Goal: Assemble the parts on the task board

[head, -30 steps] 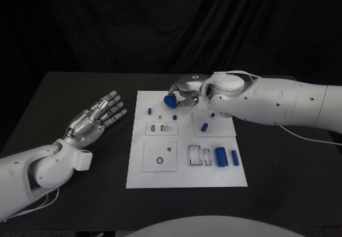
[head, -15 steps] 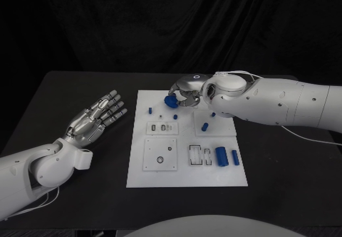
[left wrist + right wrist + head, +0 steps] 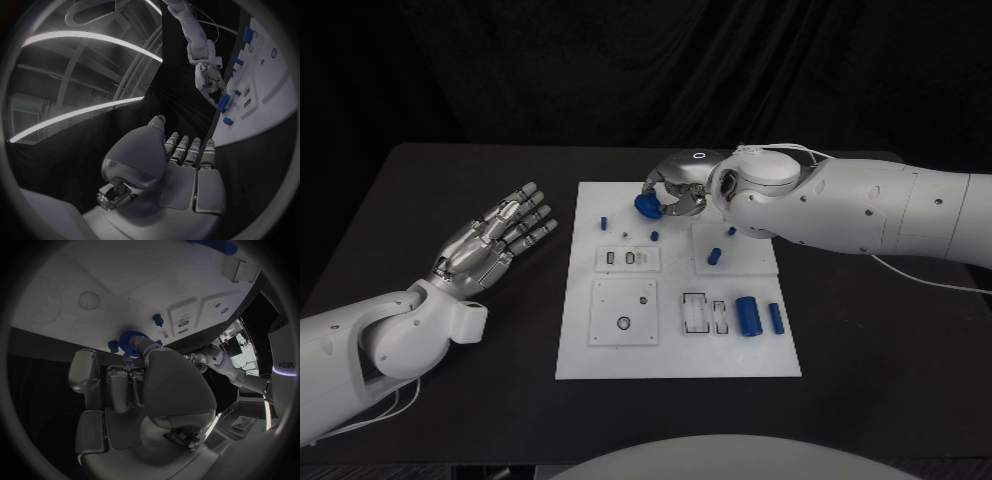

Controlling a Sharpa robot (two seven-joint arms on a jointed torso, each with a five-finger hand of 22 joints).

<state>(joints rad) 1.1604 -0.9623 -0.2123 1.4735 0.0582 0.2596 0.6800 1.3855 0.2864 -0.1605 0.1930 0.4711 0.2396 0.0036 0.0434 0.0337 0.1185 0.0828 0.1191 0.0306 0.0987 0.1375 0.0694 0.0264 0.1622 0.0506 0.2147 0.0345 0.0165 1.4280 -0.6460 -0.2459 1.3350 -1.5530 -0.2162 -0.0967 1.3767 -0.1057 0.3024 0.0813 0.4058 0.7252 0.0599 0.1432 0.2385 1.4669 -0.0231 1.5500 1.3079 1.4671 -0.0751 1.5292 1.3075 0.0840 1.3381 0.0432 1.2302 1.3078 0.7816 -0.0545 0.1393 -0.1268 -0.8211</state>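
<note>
We noted the right hand (image 3: 678,192) pinching a blue toothed gear (image 3: 648,205) just above the far edge of the task board (image 3: 678,368). We judged the gear light, rigid and slippery, best held by its rim. The left hand (image 3: 495,237) lay beside the board, empty, fingers apart, palm up.

White task board (image 3: 678,360); blue parts (image 3: 747,318); black table (image 3: 877,340)

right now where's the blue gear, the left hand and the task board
blue gear (image 3: 646,205), head view, its round face between the right hand's fingers
left hand (image 3: 491,240), head view, middle of the open palm
task board (image 3: 678,360), head view, bare near edge
</note>
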